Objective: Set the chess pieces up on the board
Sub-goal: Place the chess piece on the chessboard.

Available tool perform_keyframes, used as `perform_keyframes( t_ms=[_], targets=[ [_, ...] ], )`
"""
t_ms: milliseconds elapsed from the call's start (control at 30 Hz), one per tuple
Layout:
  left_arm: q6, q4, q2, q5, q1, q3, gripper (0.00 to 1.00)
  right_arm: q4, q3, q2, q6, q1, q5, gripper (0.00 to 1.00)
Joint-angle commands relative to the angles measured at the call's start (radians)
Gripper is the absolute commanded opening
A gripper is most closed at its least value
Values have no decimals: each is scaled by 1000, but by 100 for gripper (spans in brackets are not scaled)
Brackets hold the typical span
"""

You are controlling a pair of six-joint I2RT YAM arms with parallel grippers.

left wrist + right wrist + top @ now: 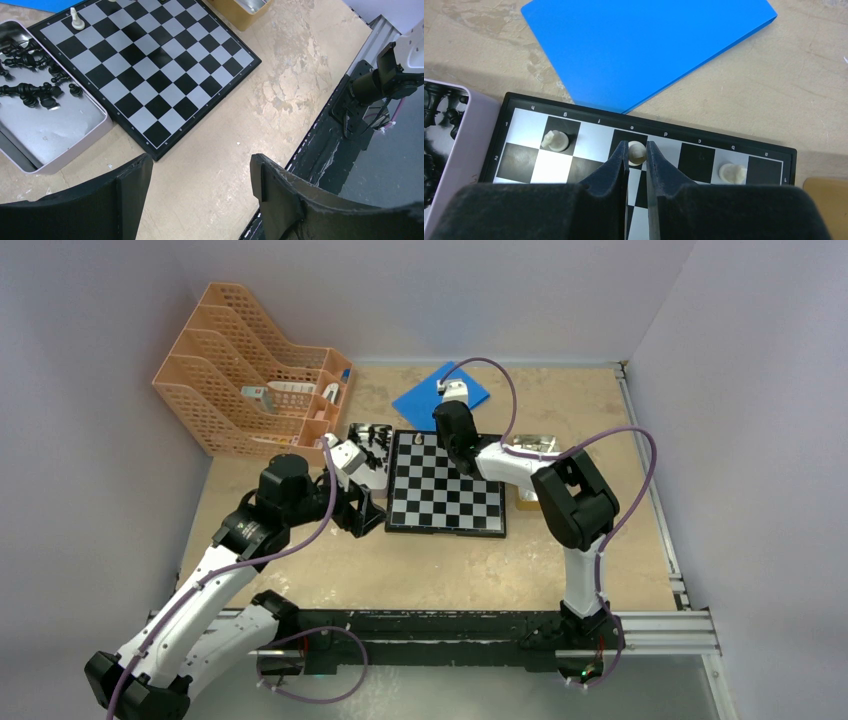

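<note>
Right arm reaches from lower right toward frame centre, elbow bent, wrist over top edge of board (445, 502). Right pincer (637, 150) clamped on white piece (636, 154) at dark square in edge row. Left arm folded at lower left. Left pincer (200, 167) gaping, empty, above bench (280, 75) beside board's lower-left corner. White pieces on board: three, held one included, all in that row. Black pieces (30, 92): heaped in tin (75, 127) left of board, count unclear.
</note>
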Motion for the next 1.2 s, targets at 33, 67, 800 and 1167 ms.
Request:
perform_keyframes(
  t_ms=[33, 67, 800, 1167],
  targets=[
    [-1, 28, -21, 4, 4, -2, 72, 66, 32, 1, 2, -1, 13, 13],
    [-1, 28, -22, 4, 4, -2, 72, 66, 34, 2, 2, -1, 13, 13],
    [1, 32, -26, 15, 4, -4, 72, 53, 60, 44, 0, 0, 21, 17],
    [1, 32, -25, 21, 4, -5, 72, 10, 85, 59, 9, 0, 2, 24]
  ],
)
